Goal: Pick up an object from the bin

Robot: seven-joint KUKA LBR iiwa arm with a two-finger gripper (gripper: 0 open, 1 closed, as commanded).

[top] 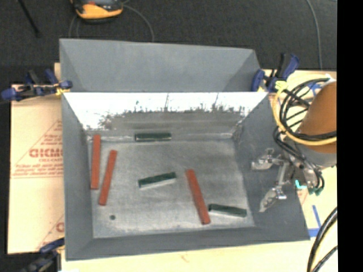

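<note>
Pincer (267, 181) right of nearest green bar (228, 210)

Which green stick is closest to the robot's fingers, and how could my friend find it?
Look in the grey bin, at its front right corner, just left of the robot's fingers. A short dark green stick lies flat there, beside the lower end of a slanting red stick. The other two green sticks lie farther off: one mid-floor, one by the back wall.
</note>
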